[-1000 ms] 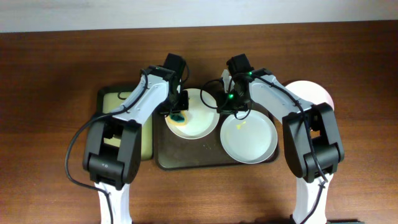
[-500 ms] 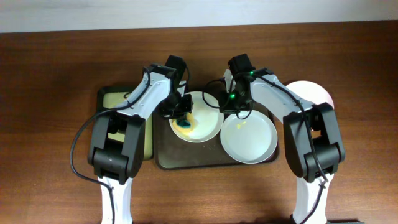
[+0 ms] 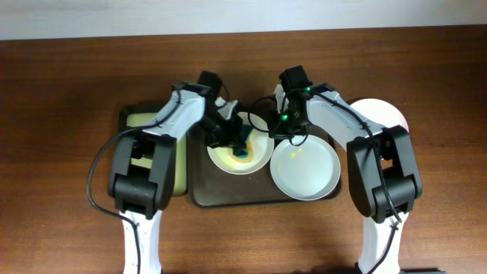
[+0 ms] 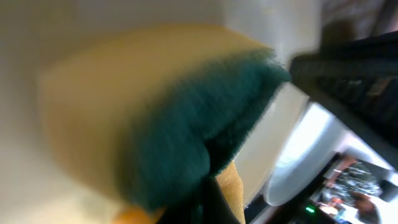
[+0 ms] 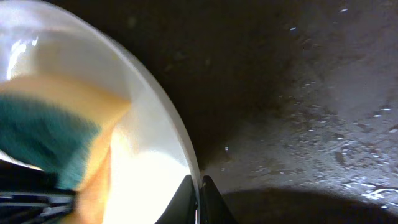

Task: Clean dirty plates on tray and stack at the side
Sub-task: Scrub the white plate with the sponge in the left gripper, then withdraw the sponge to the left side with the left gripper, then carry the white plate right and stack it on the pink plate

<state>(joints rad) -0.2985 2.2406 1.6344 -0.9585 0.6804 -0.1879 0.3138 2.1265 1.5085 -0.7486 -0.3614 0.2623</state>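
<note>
Centrally, left pincer [image 3: 234, 140] tight on yellow-green sponge [image 4: 155, 112] atop glossy round plate [image 3: 227, 160], right pincer [image 5: 199, 190] tight on its thin rim [image 5: 177, 134].

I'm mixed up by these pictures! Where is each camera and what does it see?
Overhead: above the brown wooden table, looking straight down at both arms and the dark brown rectangular tray.
Left wrist: on the left gripper, close on its yellow-and-green sponge; one dark finger shows.
Right wrist: on the right gripper, whose tips pinch the rim of the round white plate.
Shared: both wrist views show that sponge and plate.
</note>
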